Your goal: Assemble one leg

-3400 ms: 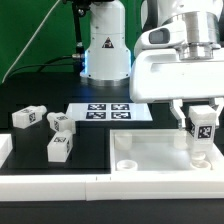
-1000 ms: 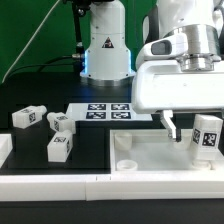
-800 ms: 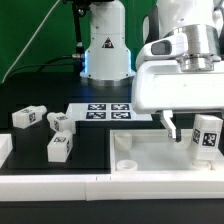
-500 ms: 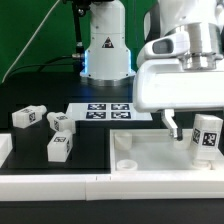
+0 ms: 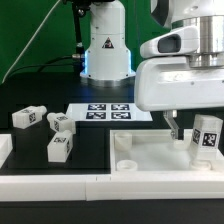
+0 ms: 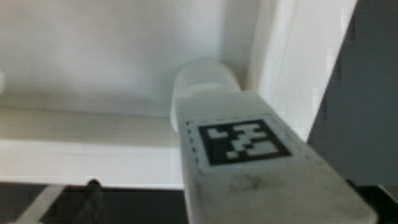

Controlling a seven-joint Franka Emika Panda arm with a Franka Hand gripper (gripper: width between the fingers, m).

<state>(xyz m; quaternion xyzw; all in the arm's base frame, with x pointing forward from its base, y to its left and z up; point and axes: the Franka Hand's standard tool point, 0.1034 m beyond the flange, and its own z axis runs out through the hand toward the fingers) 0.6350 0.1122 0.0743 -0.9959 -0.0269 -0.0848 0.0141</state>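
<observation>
item 1, tray piece [image 5: 150,136]: large flat white part with a raised rim, nearest the exterior camera, lying on the black table [image 5: 90,150]. i use it as my reference for every entry below.

item 2, round boss [image 5: 127,163]: low white stub standing inside the tray piece, close to its wall on the exterior view's left.

item 3, the leg [image 5: 208,138]: white oblong block, upright, black-and-white marker facing the camera, over the end of the tray piece on the exterior view's right. in the wrist view the leg [image 6: 240,150] fills the middle of the picture and runs towards an inner corner of the tray piece [image 6: 294,60]. i cannot tell whether its lower end touches the tray floor.

item 4, gripper [image 5: 198,136]: directly above the same end of the tray piece, jaws open, the leg released. one dark finger [image 5: 177,127] shows beside it, and the contact faces are hidden.

item 5, loose legs, three: two [image 5: 59,148] just beyond the tray piece on the exterior view's left, one more [image 5: 62,123] [image 5: 27,117] farther out that way.

item 6, marker board [image 5: 105,111]: flat, tagged, just behind the tray piece.

item 7, robot base [image 5: 105,50]: white, behind the tray piece and farthest from it.
</observation>
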